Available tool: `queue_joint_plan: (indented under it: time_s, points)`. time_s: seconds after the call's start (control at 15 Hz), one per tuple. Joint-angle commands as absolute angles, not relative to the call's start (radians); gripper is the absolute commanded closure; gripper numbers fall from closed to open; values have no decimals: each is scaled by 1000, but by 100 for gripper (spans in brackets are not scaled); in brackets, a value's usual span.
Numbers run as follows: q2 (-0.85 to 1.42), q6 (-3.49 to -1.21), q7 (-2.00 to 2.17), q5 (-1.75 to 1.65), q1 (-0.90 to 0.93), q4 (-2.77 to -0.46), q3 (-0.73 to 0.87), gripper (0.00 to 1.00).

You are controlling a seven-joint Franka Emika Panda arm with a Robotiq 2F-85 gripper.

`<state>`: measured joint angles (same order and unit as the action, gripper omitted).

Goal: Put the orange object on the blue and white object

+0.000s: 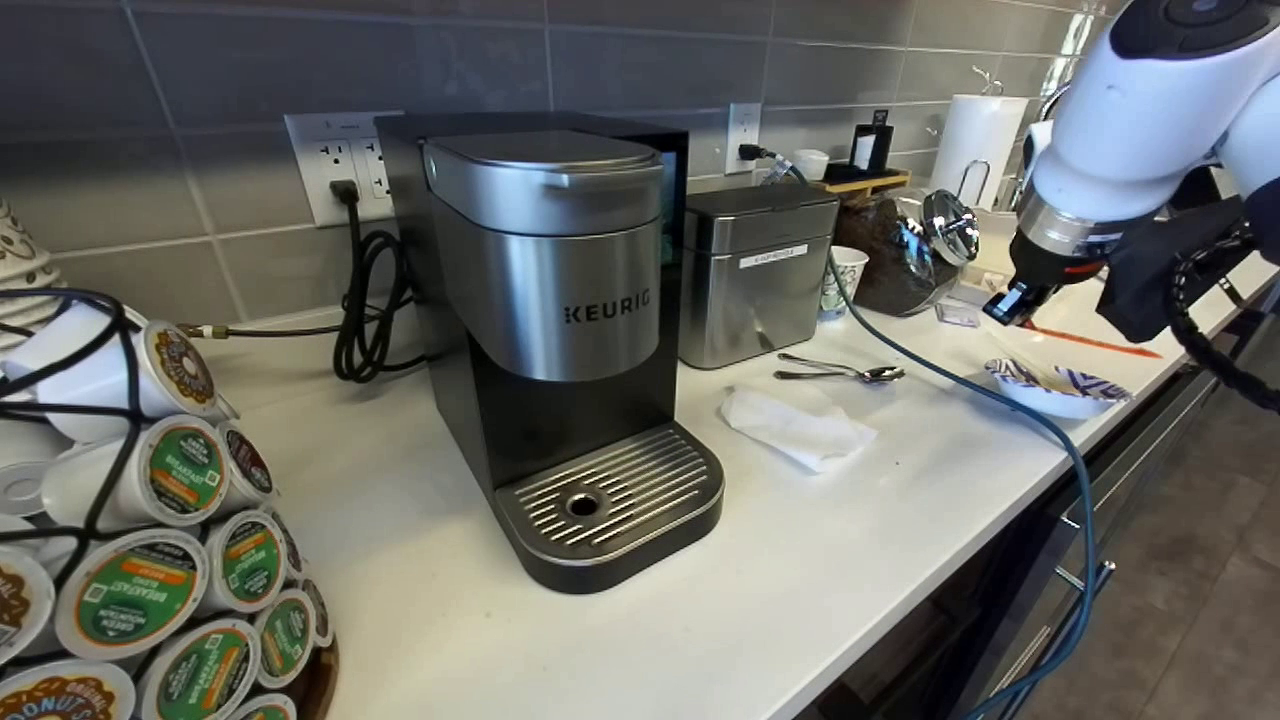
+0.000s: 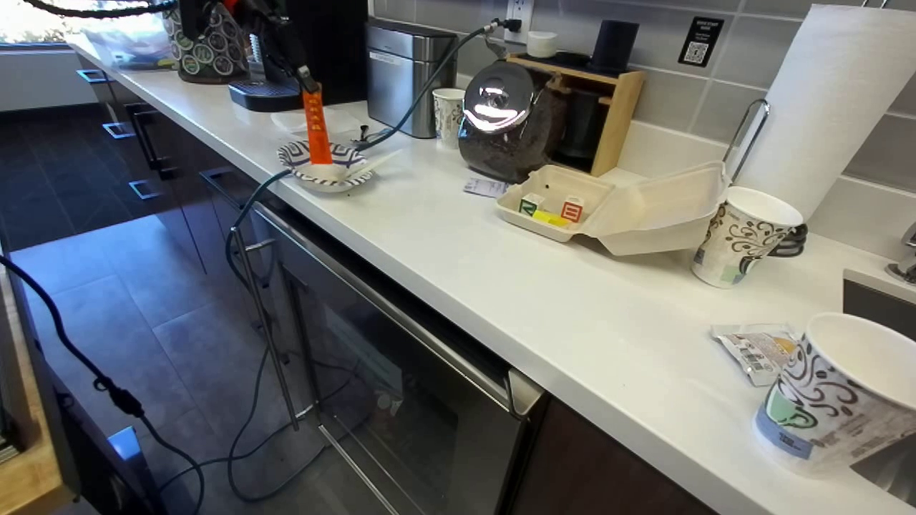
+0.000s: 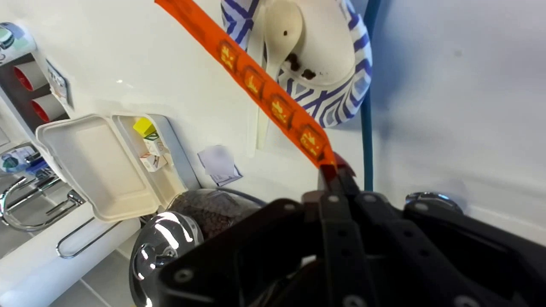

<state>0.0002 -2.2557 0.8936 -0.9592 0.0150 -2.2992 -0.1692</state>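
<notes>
The orange object is a slim orange stick packet, also seen in an exterior view and in the wrist view. My gripper is shut on one end of it, as the wrist view shows. The blue and white object is a patterned bowl on the counter, also in an exterior view and in the wrist view. A pale spoon lies in it. The packet extends over the bowl's edge; I cannot tell whether its free end touches.
A blue cable runs right beside the bowl near the counter's front edge. Metal spoons, a white napkin and the coffee machine are nearby. A glass jar and an open takeout box stand farther along.
</notes>
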Motion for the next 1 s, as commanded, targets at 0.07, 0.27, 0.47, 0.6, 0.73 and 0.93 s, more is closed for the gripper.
queue_joint_plan:
  time_s: [0.07, 0.27, 0.47, 0.6, 0.73, 0.93]
  points:
    - [109, -2188, 917, -998, 64, -2233, -138, 100]
    - [155, -2162, 900, -992, 84, -2205, -126, 100]
    - [185, -2137, 889, -975, 101, -2181, -120, 72]
    - [193, -2118, 880, -968, 109, -2167, -117, 60]
    - [187, -2093, 870, -963, 118, -2157, -116, 45]
    - [139, -2117, 857, -925, 118, -2150, -122, 20]
